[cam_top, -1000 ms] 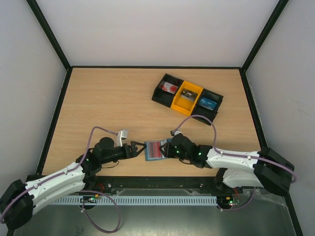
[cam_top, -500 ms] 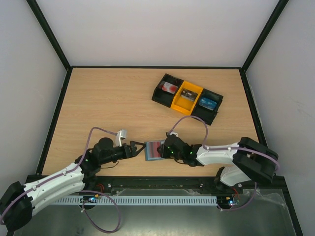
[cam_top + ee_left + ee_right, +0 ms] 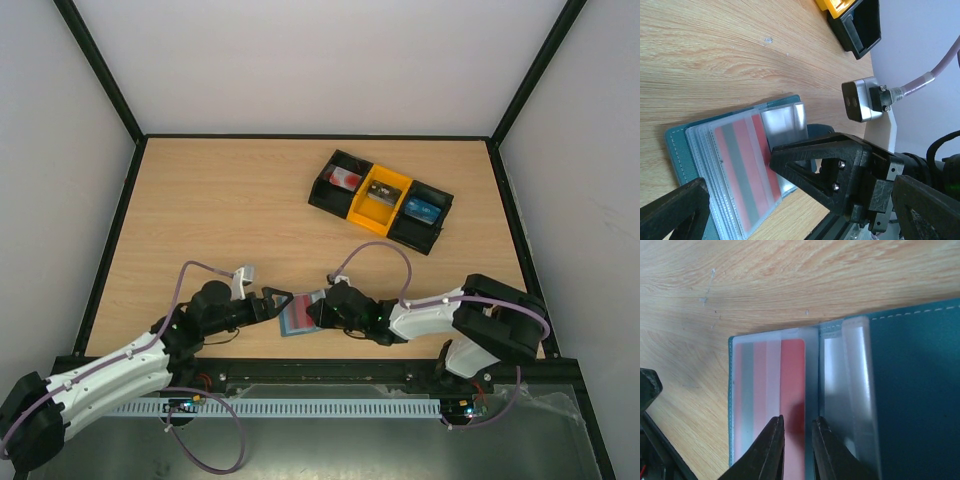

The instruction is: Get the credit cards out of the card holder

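Right hand (image 3: 798, 424) at card (image 3: 792, 380).
Nearly closed, grip unclear; card ran lengthwise ahead; left hand (image 3: 740, 190) gaped.

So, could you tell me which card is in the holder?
The red-striped card, tucked in a clear sleeve of the holder; the white, grey and blue ones lie in the tray.

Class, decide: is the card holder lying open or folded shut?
Open: the card holder lies spread, clear sleeves and a red-striped card showing.
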`<act>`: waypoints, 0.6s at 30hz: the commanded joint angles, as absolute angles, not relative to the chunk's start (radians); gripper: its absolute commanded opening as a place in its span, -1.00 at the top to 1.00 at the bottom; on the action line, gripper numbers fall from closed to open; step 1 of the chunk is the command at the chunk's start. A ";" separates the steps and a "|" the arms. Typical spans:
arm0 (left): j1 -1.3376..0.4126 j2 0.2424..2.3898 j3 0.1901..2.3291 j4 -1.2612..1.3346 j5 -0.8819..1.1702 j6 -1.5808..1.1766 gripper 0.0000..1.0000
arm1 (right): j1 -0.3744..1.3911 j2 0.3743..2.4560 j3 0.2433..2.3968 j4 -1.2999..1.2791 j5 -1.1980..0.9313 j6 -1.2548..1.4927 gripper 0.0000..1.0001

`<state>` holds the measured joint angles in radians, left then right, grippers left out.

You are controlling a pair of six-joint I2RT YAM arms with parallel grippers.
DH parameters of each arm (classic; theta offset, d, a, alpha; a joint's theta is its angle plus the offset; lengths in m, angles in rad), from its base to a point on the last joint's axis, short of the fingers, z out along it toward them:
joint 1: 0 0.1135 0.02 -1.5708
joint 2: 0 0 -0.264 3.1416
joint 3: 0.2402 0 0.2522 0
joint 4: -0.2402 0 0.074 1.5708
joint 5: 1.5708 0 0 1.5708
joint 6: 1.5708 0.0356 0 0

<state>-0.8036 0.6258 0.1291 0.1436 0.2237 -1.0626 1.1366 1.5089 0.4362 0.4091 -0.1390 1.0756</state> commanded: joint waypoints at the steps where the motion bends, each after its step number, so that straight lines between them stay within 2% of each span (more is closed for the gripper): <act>1: -0.801 0.619 0.115 0.174 0.237 -1.088 -1.00 | 1.143 1.456 0.424 0.402 -0.081 1.095 0.66; 12: -0.800 0.696 0.070 0.324 0.275 -1.132 -1.00 | 1.145 1.495 0.421 0.379 -0.118 1.077 0.66; 18: -0.797 0.742 0.046 0.391 0.266 -1.113 -1.00 | 1.150 1.489 0.359 0.428 -0.089 1.110 0.88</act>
<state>-0.8036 0.7193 0.0734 0.3054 0.2619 -1.1229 1.1389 1.4849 0.4080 0.3965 -0.1223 1.0855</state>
